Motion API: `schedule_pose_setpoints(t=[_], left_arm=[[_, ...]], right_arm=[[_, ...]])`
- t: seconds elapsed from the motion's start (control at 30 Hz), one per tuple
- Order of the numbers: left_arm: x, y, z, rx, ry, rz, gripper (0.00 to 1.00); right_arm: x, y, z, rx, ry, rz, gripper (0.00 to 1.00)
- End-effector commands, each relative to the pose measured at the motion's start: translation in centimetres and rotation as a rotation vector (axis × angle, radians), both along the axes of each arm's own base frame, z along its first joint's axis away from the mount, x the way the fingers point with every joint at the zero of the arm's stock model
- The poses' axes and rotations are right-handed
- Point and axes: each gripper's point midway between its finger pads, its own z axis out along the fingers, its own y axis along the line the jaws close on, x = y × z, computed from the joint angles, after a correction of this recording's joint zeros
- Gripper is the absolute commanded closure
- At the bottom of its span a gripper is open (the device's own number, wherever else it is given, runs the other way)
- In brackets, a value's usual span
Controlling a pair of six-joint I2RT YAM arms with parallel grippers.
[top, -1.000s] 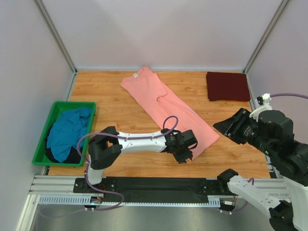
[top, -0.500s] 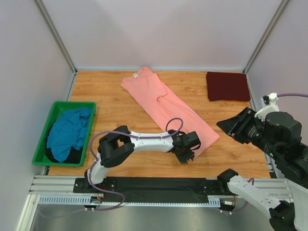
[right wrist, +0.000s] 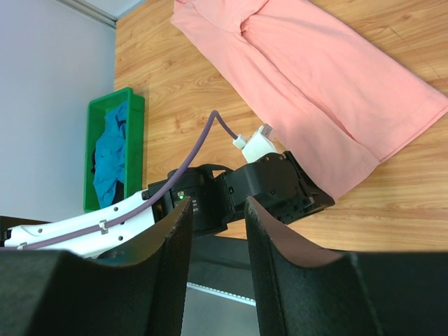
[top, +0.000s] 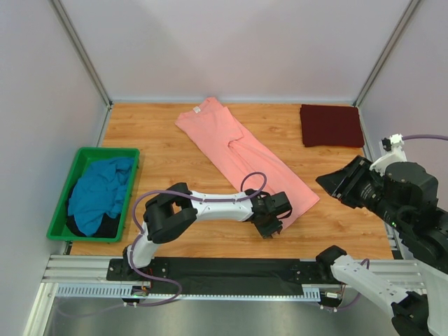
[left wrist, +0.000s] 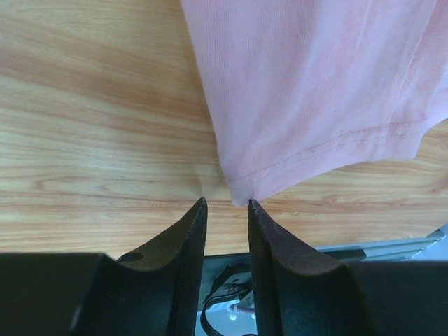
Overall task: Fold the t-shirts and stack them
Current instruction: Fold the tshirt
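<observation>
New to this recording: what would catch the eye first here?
The salmon-pink t-shirt lies long and diagonal across the middle of the table, the left gripper open just at its near hem corner. A folded maroon t-shirt sits far right; a teal-blue t-shirt is heaped in the green bin at left.

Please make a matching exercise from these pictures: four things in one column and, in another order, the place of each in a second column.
Things
1. salmon-pink t-shirt
2. dark maroon t-shirt
3. teal-blue t-shirt
4. left gripper

Places
A. folded, at the far right corner of the table
B. at a hem corner, by the near table edge
C. spread diagonally across the middle
D. bunched in the green bin

Pairs: 1-C; 2-A; 3-D; 4-B
</observation>
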Motion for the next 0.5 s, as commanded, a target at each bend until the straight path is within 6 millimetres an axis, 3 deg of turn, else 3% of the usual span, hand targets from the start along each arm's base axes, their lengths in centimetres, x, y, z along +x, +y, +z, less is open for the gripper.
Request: schedule_pose_setpoints(t=[0.0,0.23,0.47], left_arm=[[0.6,-0.2,0.8,-0.017,-0.026,0.026,0.63],[1.2,0.9,0.5,0.012,-0.015,0.057,0.62],[0.9,0.4,-0.1,0.031,0.012,0.003,0.66]], right_arm=[[-4.2,-3.1,-5.3,-0.189,0.241,-0.005,0.62],[-3.5,-2.9,-4.6,-0.201,0.213,0.01,0.62],[-3.2,-2.3,-4.5,-0.186,0.2,0.029,0.61]])
